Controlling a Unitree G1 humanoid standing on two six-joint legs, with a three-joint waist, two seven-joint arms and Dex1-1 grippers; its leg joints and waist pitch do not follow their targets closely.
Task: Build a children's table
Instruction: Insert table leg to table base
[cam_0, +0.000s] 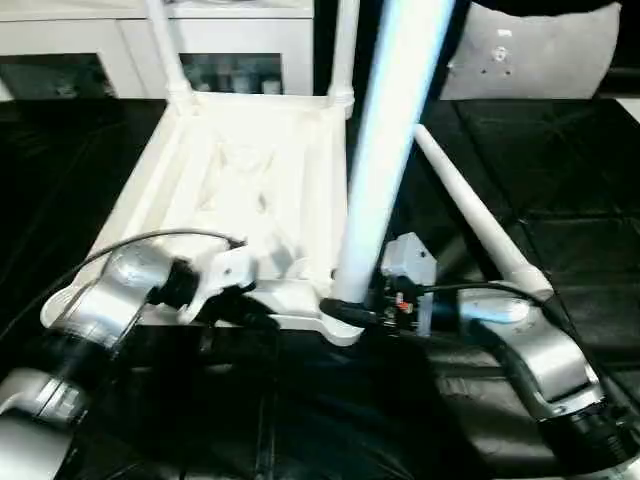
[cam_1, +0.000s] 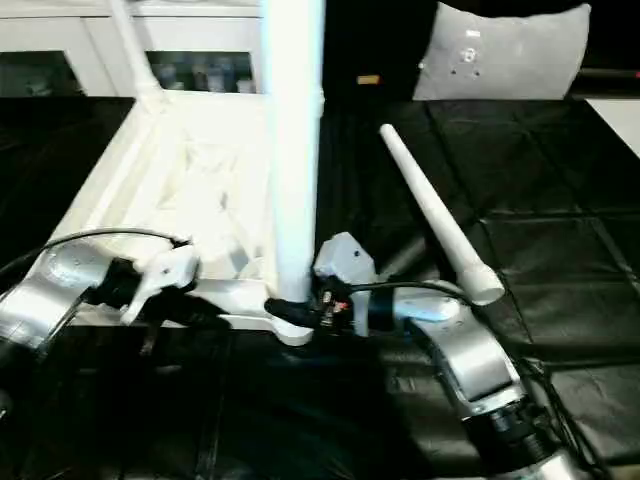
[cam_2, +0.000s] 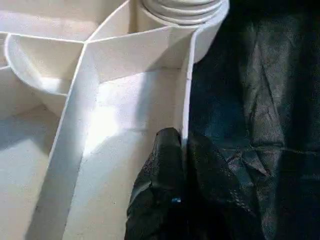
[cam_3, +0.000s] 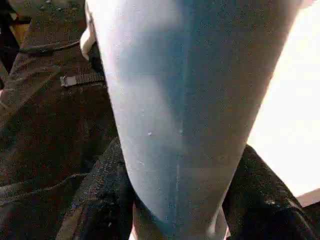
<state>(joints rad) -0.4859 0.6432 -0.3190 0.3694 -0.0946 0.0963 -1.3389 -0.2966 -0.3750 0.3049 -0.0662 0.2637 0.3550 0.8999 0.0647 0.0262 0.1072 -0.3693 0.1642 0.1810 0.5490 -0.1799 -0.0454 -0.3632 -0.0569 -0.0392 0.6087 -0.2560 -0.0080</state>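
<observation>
A large work table covered in black quilted cloth (cam_0: 560, 180) filled the scene, with white glass-fronted cabinets (cam_0: 90, 50) behind it and one flat white rounded panel (cam_0: 530, 50) leaning at the back. On the cloth the children's table (cam_0: 250, 180) lay upside down, its ribbed underside facing up. Four white tube legs could be counted. Two far legs (cam_0: 165, 45) were seen standing in the far corner sockets. A third leg (cam_0: 385, 150) stood nearly upright at the near right corner socket, and its lower end was held between the fingers of the right gripper (cam_0: 345, 310), which were spread about halfway around the tube; in the right wrist view the two black fingers (cam_3: 100, 200) were seen on either side of it. A fourth leg (cam_1: 435, 215) lay loose on the cloth, just right of the top. The left gripper (cam_2: 182, 150) was pinched onto the thin near rim wall of the top, one finger on each side, close to the same corner.
</observation>
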